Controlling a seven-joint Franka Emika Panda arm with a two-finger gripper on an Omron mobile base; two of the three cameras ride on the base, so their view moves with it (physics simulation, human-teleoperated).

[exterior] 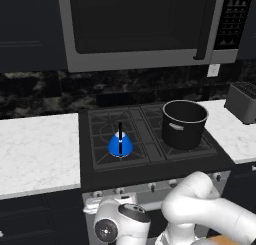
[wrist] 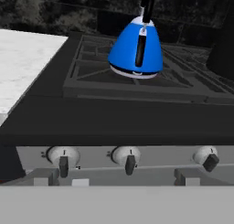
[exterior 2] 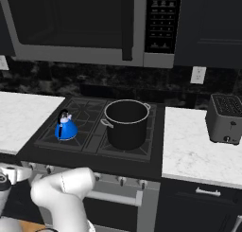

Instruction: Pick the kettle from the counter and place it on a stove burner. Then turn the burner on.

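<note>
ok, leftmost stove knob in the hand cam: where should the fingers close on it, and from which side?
Grip the dark raised bar on the leftmost knob, a finger on each flat side, coming straight at the front panel below the kettle. The bar stands roughly upright and juts toward the camera, so it should give better purchase for twisting than the pale round disc behind it.

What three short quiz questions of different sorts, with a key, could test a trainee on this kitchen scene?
1. True or false: the kettle stands on the white counter.
2. What stands to the right of the kettle on the cooktop? A) a toaster B) a black pot C) a pan
3. Fill in: in the hand view, a row of ___ runs along the stove front below the kettle.

Key: 1 false, it sits on the front-left stove burner. 2 B, the pot. 3 knobs.
</note>
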